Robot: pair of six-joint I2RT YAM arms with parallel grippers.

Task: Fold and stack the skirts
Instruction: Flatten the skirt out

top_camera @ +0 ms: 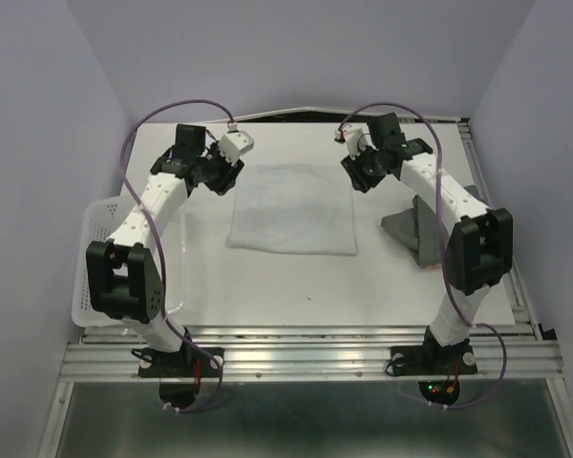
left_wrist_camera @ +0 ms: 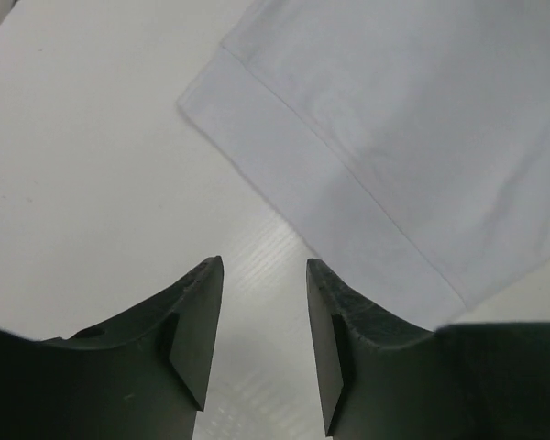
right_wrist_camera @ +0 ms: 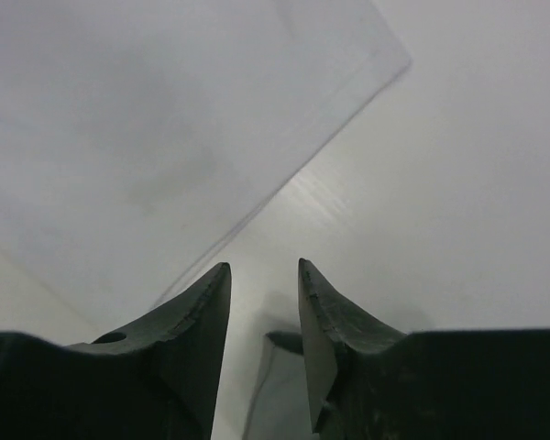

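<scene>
Your white skirt point(top_camera: 291, 212) lies flat for folding. Your left gripper point(left_wrist_camera: 264, 268) at its ten o'clock and right gripper point(right_wrist_camera: 264, 266) at two hang parted, empty.

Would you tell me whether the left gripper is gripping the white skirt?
No, the left gripper is open with nothing between its jaws, and the white skirt lies flat beyond them.
</scene>
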